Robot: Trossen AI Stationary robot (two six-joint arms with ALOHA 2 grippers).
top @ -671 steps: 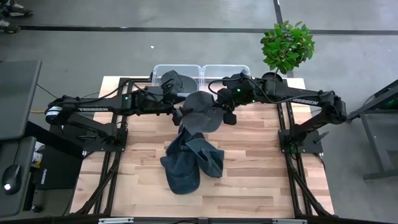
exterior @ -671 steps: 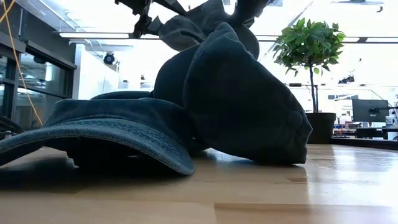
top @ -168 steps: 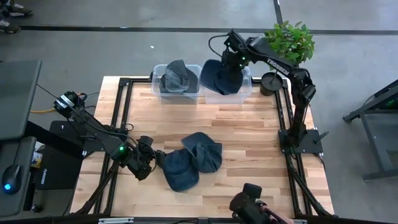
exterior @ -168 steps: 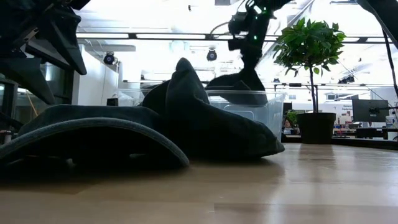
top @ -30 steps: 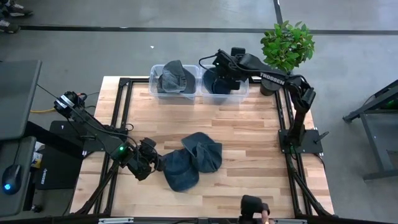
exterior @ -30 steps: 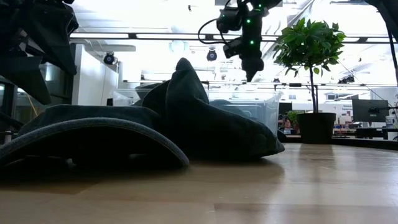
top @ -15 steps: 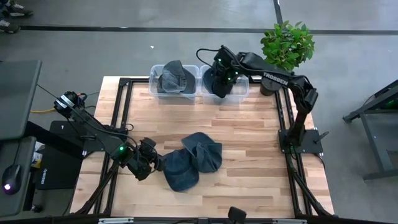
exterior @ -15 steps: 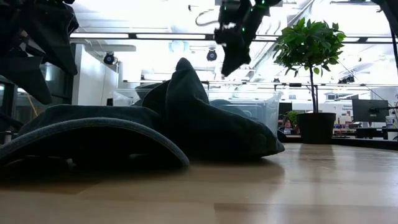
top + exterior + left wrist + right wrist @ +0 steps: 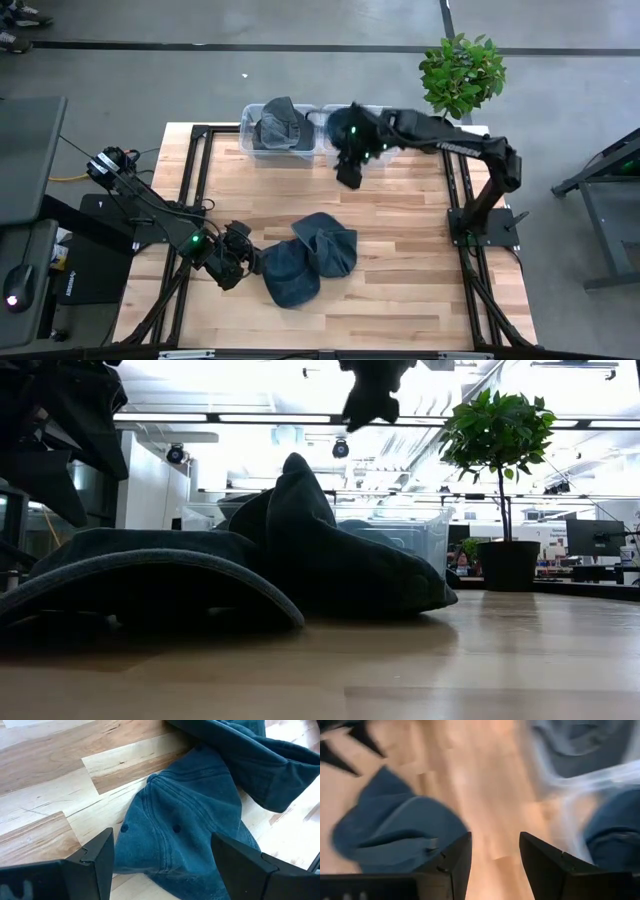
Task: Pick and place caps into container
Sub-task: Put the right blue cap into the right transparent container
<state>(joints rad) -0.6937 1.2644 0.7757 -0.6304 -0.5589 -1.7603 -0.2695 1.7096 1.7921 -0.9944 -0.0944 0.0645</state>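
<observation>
Right gripper (image 9: 347, 176) raised above table, jaws apart, empty

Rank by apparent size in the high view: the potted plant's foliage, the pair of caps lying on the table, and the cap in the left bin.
1. Pair of caps on the table, largest.
2. Plant foliage.
3. Cap in the left bin, smallest, clearly smaller than the foliage.
</observation>
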